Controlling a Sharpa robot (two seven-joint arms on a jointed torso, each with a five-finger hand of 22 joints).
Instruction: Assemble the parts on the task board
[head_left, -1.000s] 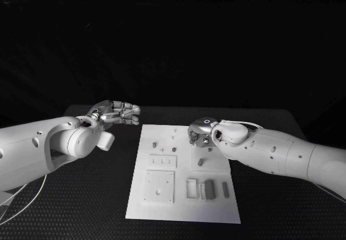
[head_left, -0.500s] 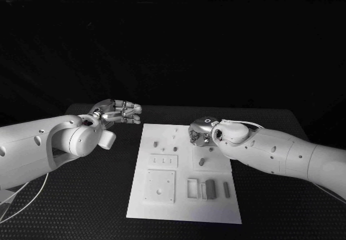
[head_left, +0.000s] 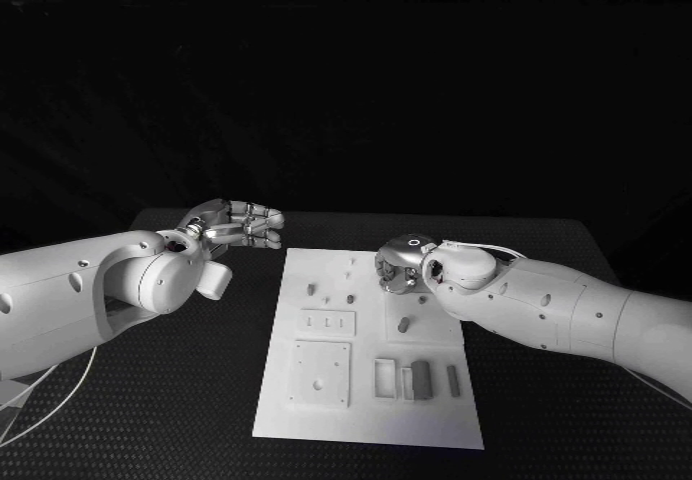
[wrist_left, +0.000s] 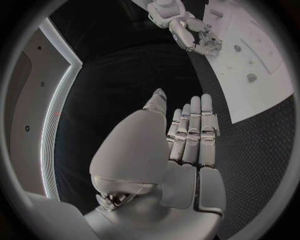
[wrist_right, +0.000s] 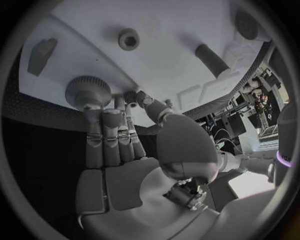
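Right hand (wrist_right: 125, 150), fingers extended and empty, touches the round knurled part (wrist_right: 87, 91) near the task board's (head_left: 368, 400) far edge; grasp squarely before lifting.

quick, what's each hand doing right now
Left hand: open, fingers straight and together, holding nothing, off the task board.
Right hand: over the board, fingertips at a round knurled part; a grip cannot be told.

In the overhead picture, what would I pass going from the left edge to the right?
Left arm → left hand → task board → right hand → right arm.
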